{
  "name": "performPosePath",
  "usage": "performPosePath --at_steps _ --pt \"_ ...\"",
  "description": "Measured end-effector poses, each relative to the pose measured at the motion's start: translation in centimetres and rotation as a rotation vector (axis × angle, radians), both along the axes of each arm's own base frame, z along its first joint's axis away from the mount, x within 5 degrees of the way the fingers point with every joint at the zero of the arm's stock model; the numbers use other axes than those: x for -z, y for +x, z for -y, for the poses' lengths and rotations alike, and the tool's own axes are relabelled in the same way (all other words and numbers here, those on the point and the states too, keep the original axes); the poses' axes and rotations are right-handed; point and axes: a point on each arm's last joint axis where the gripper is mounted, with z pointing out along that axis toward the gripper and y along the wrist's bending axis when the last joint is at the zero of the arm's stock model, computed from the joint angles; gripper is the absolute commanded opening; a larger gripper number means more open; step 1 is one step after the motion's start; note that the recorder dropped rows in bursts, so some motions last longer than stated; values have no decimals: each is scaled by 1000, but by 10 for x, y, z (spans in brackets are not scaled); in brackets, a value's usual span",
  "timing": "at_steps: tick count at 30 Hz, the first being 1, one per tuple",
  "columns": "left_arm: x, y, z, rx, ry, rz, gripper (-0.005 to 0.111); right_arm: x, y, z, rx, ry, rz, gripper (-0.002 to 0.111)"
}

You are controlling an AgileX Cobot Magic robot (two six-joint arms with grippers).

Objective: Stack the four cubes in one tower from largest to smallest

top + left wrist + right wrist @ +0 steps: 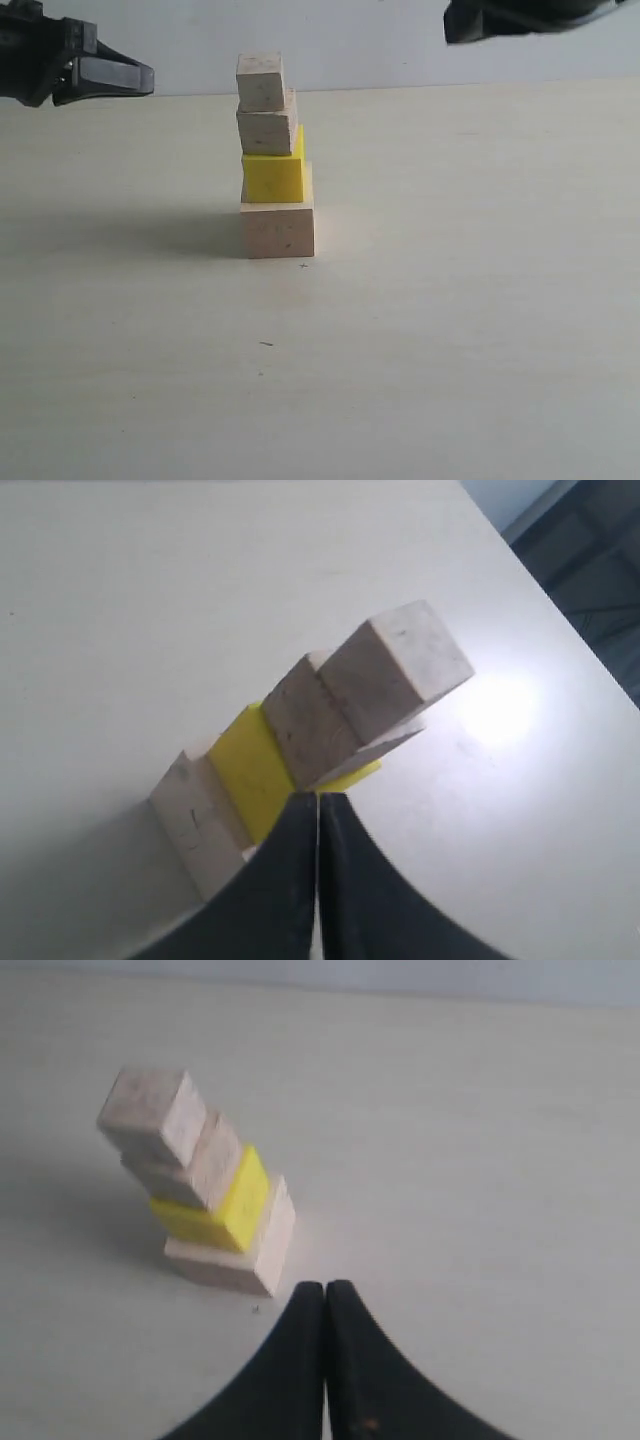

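Exterior view: the tower stands complete on the table, with the largest cube at its foot, then the yellow cube, the light-brown cube and the smallest cube; its long axis is upright, the upper cubes stepped toward the left gripper, which hangs beside the tower's top, clear of it. Left wrist view: that gripper's jaws are pressed together, empty, and touch no cube of the tower. Right wrist view: the right gripper, jaws likewise together on nothing, sits apart from the tower, so the stacking looks finished.

Lab-like test bench: pale tabletop, plain white wall.
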Motion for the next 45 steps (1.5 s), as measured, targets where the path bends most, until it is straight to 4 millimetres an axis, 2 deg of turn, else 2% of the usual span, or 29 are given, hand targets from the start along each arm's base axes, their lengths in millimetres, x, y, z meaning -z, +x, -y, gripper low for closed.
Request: performPosePath --at_steps 4,8,11,14,18,22,26,31,45 --pt "-17 -8 -1 -16 -3 43 0 -6 34 15 117 18 43 0" --pt "-25 -12 -4 -54 11 66 0 1 73 37 200 41 -14 0" --pt "-25 -11 -6 -78 42 74 0 17 101 49 165 113 -123 0" --pt "-23 -10 -8 -82 75 83 0 43 127 54 65 202 -236 0" --pt "-14 -5 -8 -60 102 86 0 80 149 53 -49 249 -341 0" --pt "4 4 -8 -50 116 44 0 109 162 44 -127 284 -401 0" --pt "18 10 -8 -49 126 6 0 126 173 33 -198 384 -400 0" --pt "23 11 -9 -34 156 0 0 145 182 25 -247 439 -405 0" --pt "23 10 -8 -32 142 -19 0 148 184 24 -264 448 -387 0"
